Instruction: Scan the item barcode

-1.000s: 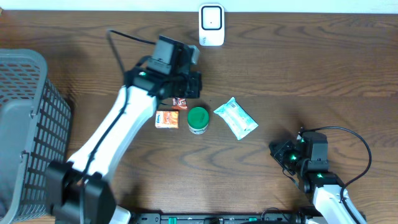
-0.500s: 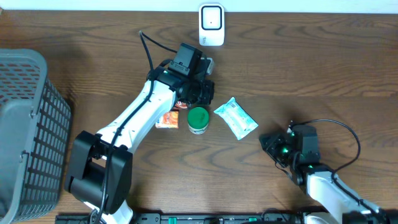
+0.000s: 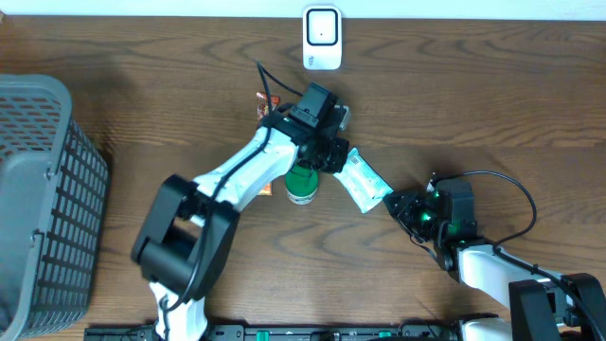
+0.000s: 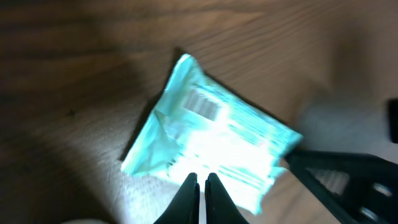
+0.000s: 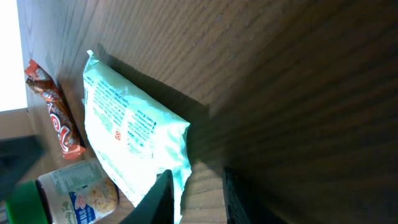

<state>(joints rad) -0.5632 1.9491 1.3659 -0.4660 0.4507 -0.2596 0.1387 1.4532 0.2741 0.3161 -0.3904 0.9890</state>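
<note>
Both arms have closed in on the pouch (image 3: 363,180) over the last second. Our left gripper (image 3: 337,161) has swung right from above the jar (image 3: 301,182), and our right gripper (image 3: 393,203) has crept up and left to the pouch's lower end. The pouch itself lies about where it did.

Our left jaws are shut, tip against tip, with nothing between them. In the left wrist view they hang over the near edge of the pouch; we cannot tell whether they touch it. A blurred striped patch, the barcode (image 4: 204,104), faces up on the pouch's far half. Our right gripper shows as a dark shape at that view's right edge.

Our right jaws stand apart, with the pouch's edge showing between them. One fingertip (image 5: 163,193) sits just at the pouch's near corner, and nothing is gripped.

The pouch lies flat and slantwise on the table, between the two grippers. The jar, with its green lid, stands just to its left. From the right wrist we see a red wrapper (image 5: 55,115) lying just beyond the pouch.

The scanner (image 3: 322,38) stands at the table's far edge, well apart from the pouch. The basket (image 3: 38,142) sits at the far left.
</note>
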